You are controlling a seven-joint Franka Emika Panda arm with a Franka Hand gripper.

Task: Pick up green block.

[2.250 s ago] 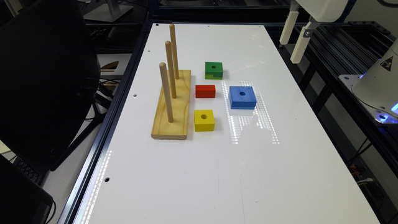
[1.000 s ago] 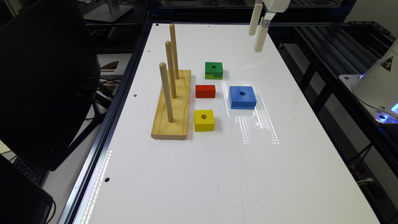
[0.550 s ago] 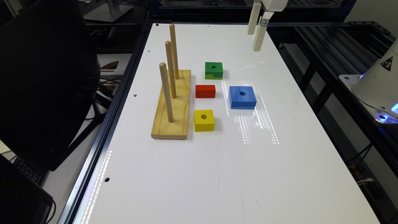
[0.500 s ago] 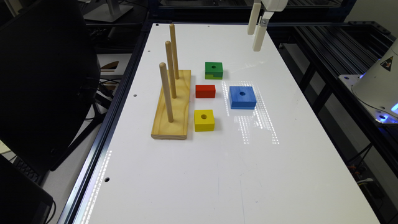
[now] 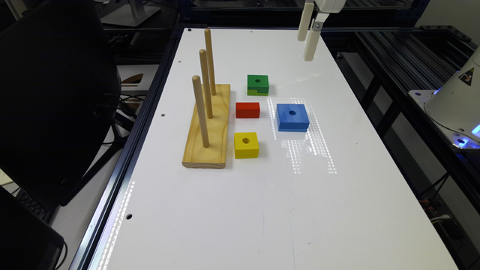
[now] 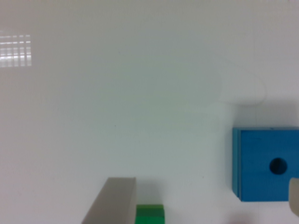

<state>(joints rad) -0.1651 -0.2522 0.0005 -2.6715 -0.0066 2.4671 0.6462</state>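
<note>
The green block (image 5: 258,84), dark green on top with a round hole and a lighter stepped base, lies flat on the white table (image 5: 262,210), far of the red block. My gripper (image 5: 305,49) hangs above the table, further back and toward the exterior view's right of the block, apart from it. In the wrist view a corner of the green block (image 6: 149,213) shows beside one grey finger (image 6: 114,200); the other finger (image 6: 294,196) is far off, so the gripper (image 6: 205,184) is open and holds nothing.
A wooden base (image 5: 208,125) with three upright pegs stands at the exterior view's left of the blocks. The red block (image 5: 248,110), yellow block (image 5: 246,144) and larger blue block (image 5: 293,117) lie near the green one. The blue block (image 6: 266,163) appears under the wrist.
The gripper has swung from beyond the table's right edge toward the exterior view's left, over the far part of the table, and has hardly moved in the last half second. No block has moved.
</note>
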